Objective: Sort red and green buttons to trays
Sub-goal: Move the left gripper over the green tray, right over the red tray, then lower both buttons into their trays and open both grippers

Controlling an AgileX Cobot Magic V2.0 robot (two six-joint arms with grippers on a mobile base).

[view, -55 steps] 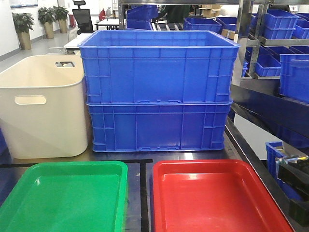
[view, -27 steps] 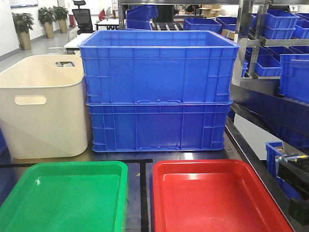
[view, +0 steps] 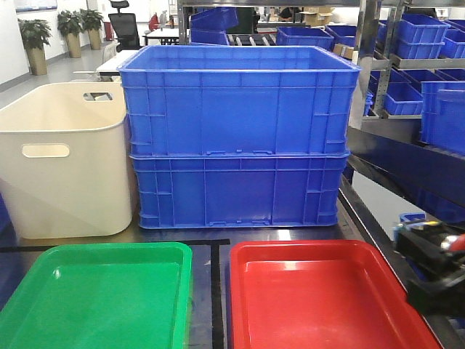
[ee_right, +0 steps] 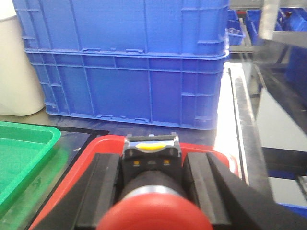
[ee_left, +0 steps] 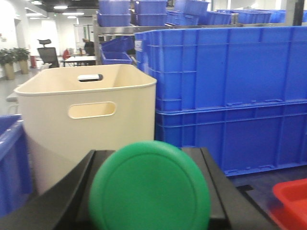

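With the right gripper (ee_right: 151, 163) clamped on the red-capped mushroom push button (ee_right: 152, 213) over the rim of the glossy red plastic tray (ee_right: 221, 159), and the left gripper (ee_left: 148, 154) clasping the green-capped button (ee_left: 149, 191) away from the glossy green plastic tray (view: 109, 250), each should centre over its tray, lower, then release.

Left tray (view: 102, 294) and right tray (view: 320, 305) lie before the stacked crates (view: 240, 138).

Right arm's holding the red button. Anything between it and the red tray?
Nothing visible. The red button sits clamped in the right gripper at the red tray's right edge, and the tray's floor is bare.
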